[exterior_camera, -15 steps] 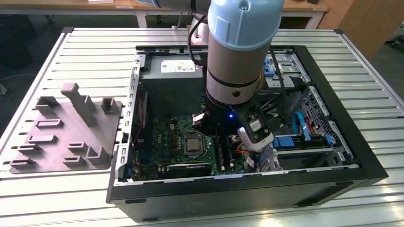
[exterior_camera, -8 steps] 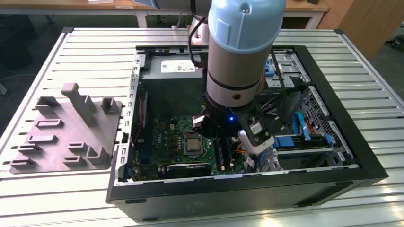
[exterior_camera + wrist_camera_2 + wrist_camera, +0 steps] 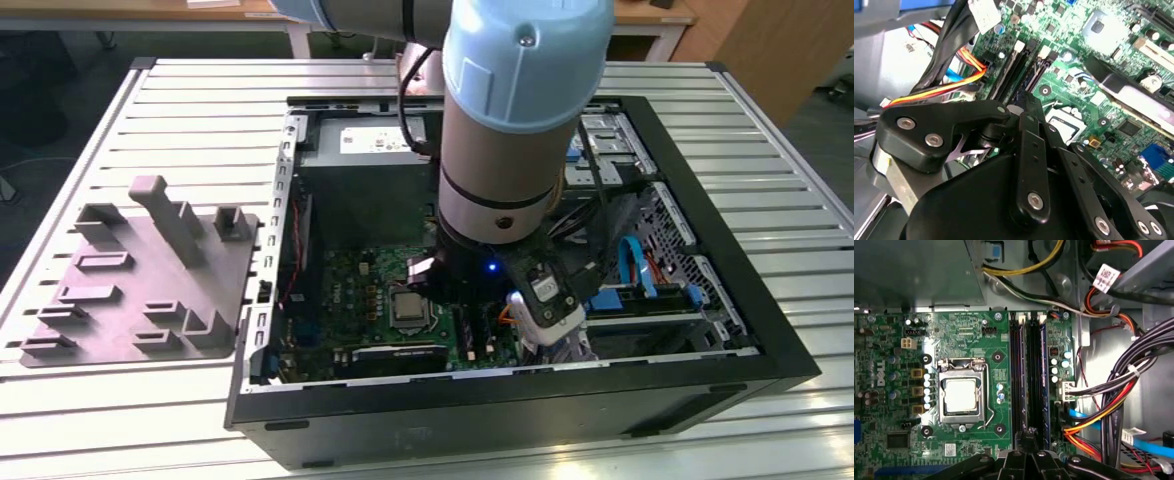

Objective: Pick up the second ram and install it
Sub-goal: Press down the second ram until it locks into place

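An open computer case [image 3: 747,330] lies on the slatted metal tabletop [image 3: 200,120]. The arm [image 3: 514,120] reaches down into it over the green motherboard [image 3: 964,325]. Writing is sparse and only the DELL name on the motherboard is clear enough to read. There is small white print across the motherboard, and in both wrist views a white tag [image 3: 1105,277] with dark print on the cable bundle [image 3: 1119,390]. The exterior view also shows a pale label on the grey power supply [image 3: 374,140] at the far end of the case. The processor socket [image 3: 961,392] with its bare metal lid sits just beside the row of long black memory slots [image 3: 1015,375]. In both wrist views the gripper [image 3: 1027,435] hangs right over these slots, its black fingers [image 3: 1031,150] drawn in towards each other. I cannot tell whether they are clamped on anything. What seems to be the second ram [image 3: 1043,380] shows as a thin dark board seen edge-on with a blue rim. It stands upright in the slot nearest the cables, just beside the fingertips rather than clearly between them. Outside the case, on the exterior view's left, a grey tray [image 3: 134,280] with upright pegs rests on the tabletop, well apart from the arm.
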`<state>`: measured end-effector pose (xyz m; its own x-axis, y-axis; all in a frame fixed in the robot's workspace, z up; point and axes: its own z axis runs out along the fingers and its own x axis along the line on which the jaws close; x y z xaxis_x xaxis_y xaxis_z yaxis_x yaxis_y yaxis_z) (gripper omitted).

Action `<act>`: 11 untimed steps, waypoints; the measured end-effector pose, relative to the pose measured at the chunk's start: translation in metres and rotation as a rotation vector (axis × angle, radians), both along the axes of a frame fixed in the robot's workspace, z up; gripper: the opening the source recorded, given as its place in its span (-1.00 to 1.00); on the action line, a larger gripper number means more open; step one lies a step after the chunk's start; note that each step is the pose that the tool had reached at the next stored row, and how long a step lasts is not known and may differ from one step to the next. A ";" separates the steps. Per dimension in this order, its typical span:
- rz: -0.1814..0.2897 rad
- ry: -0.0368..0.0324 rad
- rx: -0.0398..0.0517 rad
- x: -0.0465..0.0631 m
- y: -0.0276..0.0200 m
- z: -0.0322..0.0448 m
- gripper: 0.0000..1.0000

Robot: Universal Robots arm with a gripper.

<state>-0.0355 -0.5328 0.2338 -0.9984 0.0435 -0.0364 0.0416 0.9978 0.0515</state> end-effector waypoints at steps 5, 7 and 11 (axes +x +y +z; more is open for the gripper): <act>0.000 0.0006 -0.0006 0.001 -0.0002 -0.0035 -0.80; 0.000 0.0009 -0.0003 0.002 -0.0002 -0.0038 -0.80; 0.000 0.0009 -0.0003 0.002 -0.0002 -0.0071 -0.80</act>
